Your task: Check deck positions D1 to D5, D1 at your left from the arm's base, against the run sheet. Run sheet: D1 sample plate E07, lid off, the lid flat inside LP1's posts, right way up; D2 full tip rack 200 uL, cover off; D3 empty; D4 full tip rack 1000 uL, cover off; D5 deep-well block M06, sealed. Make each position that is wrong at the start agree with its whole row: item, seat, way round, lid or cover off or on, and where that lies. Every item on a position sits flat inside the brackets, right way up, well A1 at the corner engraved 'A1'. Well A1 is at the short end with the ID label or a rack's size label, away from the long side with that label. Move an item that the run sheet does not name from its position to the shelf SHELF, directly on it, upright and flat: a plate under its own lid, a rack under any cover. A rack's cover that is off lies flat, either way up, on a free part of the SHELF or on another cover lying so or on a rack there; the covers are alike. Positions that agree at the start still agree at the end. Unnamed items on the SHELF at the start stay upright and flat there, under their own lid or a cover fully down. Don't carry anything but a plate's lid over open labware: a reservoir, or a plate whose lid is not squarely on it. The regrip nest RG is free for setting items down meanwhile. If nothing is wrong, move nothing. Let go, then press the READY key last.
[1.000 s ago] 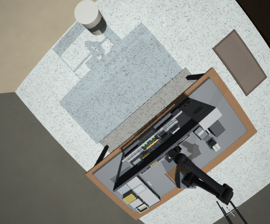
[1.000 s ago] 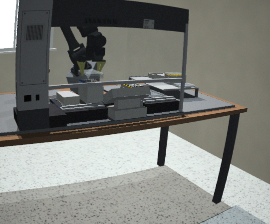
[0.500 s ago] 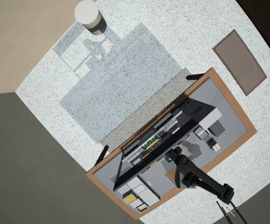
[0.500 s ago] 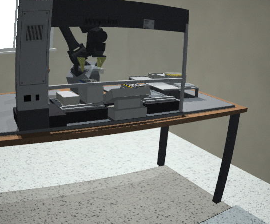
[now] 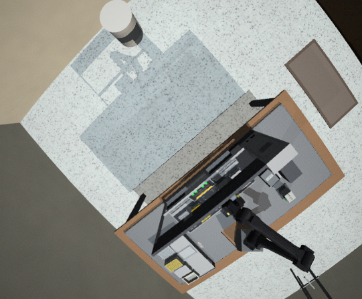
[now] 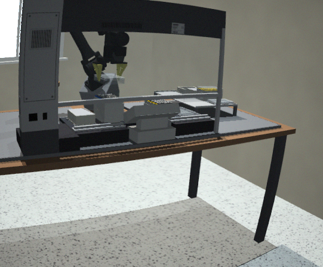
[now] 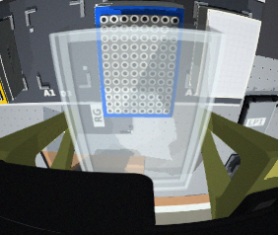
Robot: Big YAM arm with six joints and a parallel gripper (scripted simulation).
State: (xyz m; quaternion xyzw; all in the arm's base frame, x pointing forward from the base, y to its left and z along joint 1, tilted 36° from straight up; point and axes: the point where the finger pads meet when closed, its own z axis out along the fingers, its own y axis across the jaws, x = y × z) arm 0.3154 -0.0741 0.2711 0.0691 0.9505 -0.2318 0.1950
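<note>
Gripper (image 7: 137, 149) is clamped on a clear rack cover (image 7: 137, 94), fingers spread wide on its two long sides. The blue tip rack (image 7: 139, 63) sits uncovered directly below and a bit ahead, well apart from the cover.

A wood-edged table (image 6: 252, 134) on dark legs (image 6: 269, 187) is set on a speckled pale floor (image 6: 102, 187), backed by beige walls (image 6: 282, 41) and lit by a bright window (image 6: 1, 17) at left.
</note>
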